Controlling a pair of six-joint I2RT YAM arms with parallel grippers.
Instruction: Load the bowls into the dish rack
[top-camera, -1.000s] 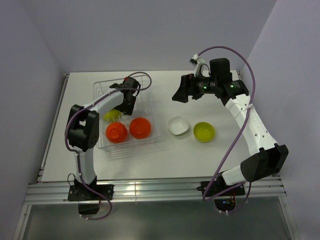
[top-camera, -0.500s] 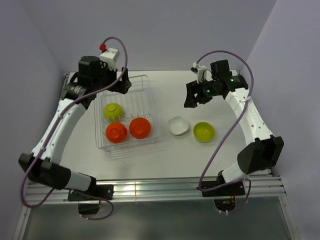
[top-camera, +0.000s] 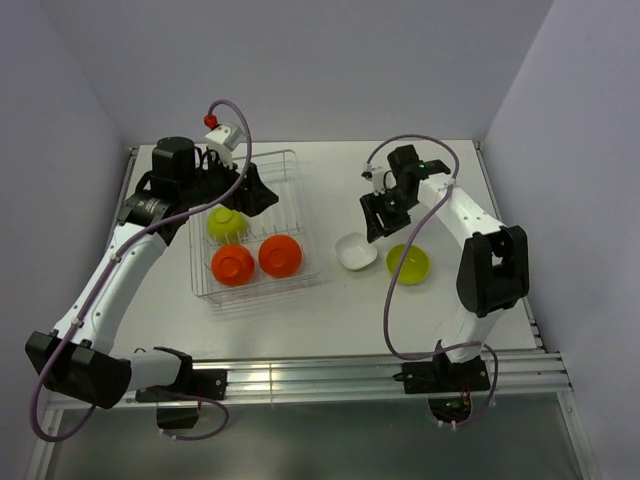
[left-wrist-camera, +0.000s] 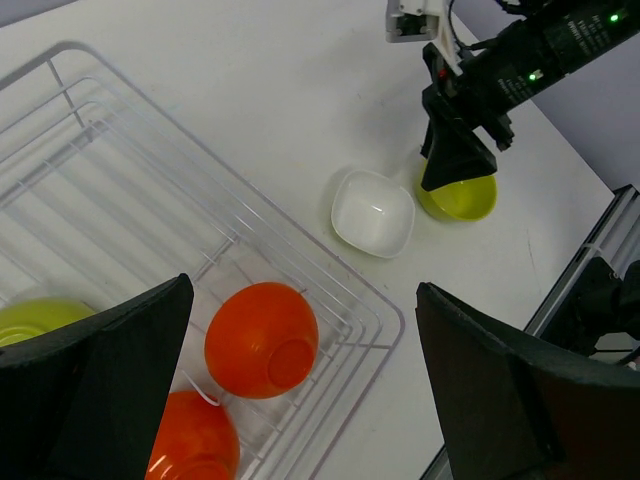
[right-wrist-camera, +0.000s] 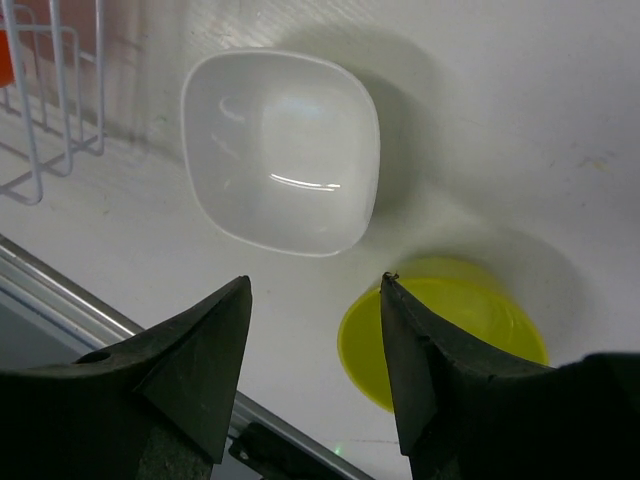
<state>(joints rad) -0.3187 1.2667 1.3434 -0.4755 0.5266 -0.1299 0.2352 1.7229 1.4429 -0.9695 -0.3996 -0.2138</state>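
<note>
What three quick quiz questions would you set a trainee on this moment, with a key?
1. How many bowls lie in the dish rack?
2. True or false: the white bowl sits inside the dish rack.
3. Which bowls stand on the table outside the rack? A: the white bowl and a lime green bowl. B: only the white bowl. C: only a lime green bowl.
Key: 1. Three: two orange-red bowls and one lime green. 2. False. 3. A.
</note>
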